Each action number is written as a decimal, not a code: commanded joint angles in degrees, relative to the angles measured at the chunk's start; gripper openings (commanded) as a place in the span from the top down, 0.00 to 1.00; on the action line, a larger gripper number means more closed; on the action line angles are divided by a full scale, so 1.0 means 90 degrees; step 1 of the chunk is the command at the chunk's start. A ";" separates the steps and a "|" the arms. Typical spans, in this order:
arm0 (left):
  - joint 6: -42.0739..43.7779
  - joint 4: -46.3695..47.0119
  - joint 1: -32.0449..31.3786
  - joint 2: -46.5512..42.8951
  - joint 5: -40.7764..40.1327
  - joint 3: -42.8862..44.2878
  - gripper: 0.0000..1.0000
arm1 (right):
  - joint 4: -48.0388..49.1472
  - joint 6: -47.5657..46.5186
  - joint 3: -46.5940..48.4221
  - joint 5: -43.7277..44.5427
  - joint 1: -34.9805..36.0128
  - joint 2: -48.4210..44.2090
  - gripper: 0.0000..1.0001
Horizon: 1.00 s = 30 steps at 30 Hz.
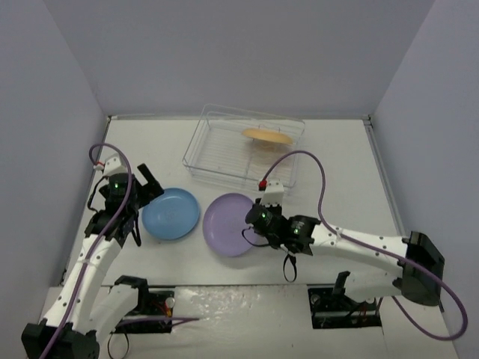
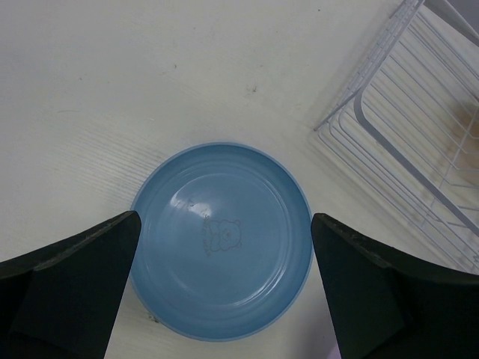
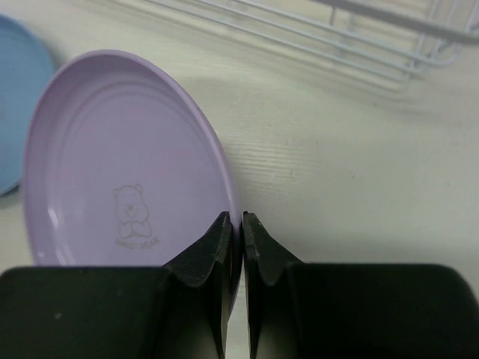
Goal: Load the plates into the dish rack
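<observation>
The light blue plate (image 1: 171,213) lies flat on the table; in the left wrist view it (image 2: 221,239) sits between my open left fingers. My left gripper (image 1: 141,196) hovers over its left edge, open and empty. The lavender plate (image 1: 230,223) is held up off the table beside it; my right gripper (image 1: 251,226) is shut on its right rim, seen in the right wrist view (image 3: 236,224) with the plate (image 3: 120,164) to the left of the fingers. The yellow-orange plate (image 1: 266,136) stands in the wire dish rack (image 1: 217,157) at the back.
The rack's wire corner shows in the left wrist view (image 2: 404,134) and its near edge in the right wrist view (image 3: 314,37). White walls close in the table on the left, right and back. A purple cable (image 1: 318,187) loops over the right arm.
</observation>
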 commanded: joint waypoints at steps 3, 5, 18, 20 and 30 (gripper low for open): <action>-0.0050 0.0264 0.0057 -0.0043 -0.0042 0.0185 0.03 | 0.0277 -0.2260 0.0908 0.0953 0.0466 -0.0842 1.00; -0.0032 0.0230 0.0057 -0.0052 -0.0033 0.0220 0.03 | 0.0648 -0.2832 0.1151 0.1335 0.0503 -0.0909 1.00; 0.0021 0.0099 0.0110 -0.0124 -0.0316 0.0303 0.03 | 0.5465 -1.2327 0.2909 0.1805 0.0169 0.0975 1.00; 0.0029 0.0049 0.0126 -0.0135 -0.0388 0.0303 0.03 | 0.5327 -1.2959 0.3267 0.1279 -0.0153 0.1116 1.00; 0.0016 -0.0002 0.0155 -0.0171 -0.0598 0.0303 0.03 | 0.5550 -1.4720 0.3327 -0.0160 -0.1024 0.2019 1.00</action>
